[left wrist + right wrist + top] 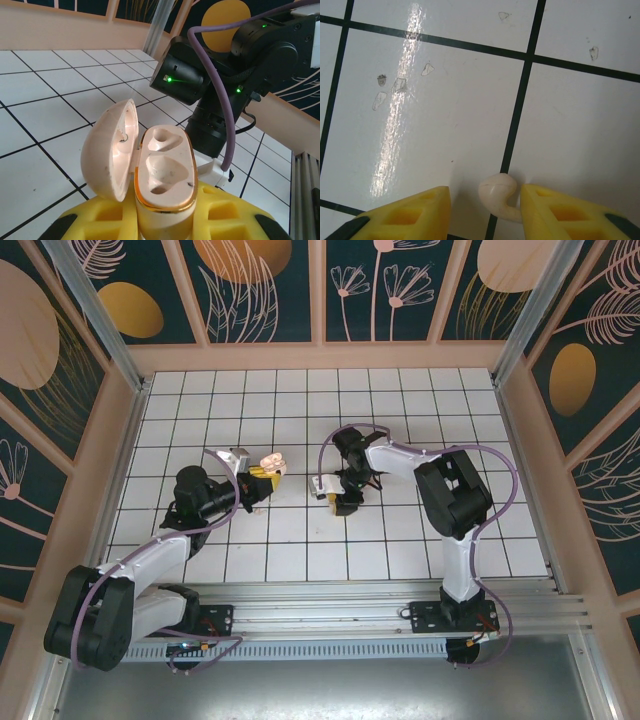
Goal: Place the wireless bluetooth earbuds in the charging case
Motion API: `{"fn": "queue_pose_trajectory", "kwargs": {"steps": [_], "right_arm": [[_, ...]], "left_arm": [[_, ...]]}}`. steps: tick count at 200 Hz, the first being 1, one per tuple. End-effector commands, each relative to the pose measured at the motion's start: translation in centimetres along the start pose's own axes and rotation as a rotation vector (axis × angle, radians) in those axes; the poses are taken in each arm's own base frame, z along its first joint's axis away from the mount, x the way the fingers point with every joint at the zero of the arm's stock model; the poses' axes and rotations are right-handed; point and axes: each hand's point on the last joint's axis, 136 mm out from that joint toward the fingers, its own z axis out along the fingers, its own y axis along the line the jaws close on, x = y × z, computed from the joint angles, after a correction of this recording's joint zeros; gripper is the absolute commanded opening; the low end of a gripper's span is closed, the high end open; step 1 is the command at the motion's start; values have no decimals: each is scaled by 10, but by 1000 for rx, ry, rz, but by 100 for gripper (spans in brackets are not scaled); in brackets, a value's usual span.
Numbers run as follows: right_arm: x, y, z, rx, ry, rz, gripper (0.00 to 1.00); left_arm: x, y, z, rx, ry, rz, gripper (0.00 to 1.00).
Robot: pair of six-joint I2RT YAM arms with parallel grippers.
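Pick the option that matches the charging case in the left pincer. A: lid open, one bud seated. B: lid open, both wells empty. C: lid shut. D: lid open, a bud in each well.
B: in the left wrist view the charging case stands in the left pincer with its lid swung back and both moulded wells bare.

The case (165,170) runs off the bottom edge of the left wrist view, so its base is cut away. The same edge cuts the yellow pads (95,222) of the left claw (165,227) on either side of it. In the right wrist view, the earbud (497,192) loses its lower tip against the right claw's (487,215) right-hand pad (560,210) (touching or just beside, unclear). From above, that claw (343,502) hides the earbud, and the inside of the case is too small to make out.
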Motion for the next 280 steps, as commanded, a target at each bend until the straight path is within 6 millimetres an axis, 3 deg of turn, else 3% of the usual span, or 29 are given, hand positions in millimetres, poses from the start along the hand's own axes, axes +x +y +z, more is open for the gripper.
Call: {"fn": "queue_pose_trajectory", "kwargs": {"steps": [1, 69, 114, 137, 169, 225, 280], "right_arm": [[9, 12, -2, -33, 27, 68, 42], [1, 22, -13, -27, 22, 197, 40], [-18, 17, -45, 31, -38, 317, 41], [-24, 13, -62, 107, -52, 289, 41], [-19, 9, -70, 200, -6, 153, 44], [-20, 13, -52, 178, 57, -143, 45], [-18, 17, -23, 84, 76, -213, 42]], "left_arm": [[-18, -2, 0, -2, -36, 47, 19], [-20, -3, 0, 5, -32, 53, 19], [-20, -5, -1, 11, -34, 55, 19], [-21, -6, -1, 13, -36, 57, 19], [-21, -8, -2, 17, -37, 59, 19], [-19, -7, -3, 10, -35, 57, 19], [-19, -6, -3, 4, -30, 60, 19]]}}
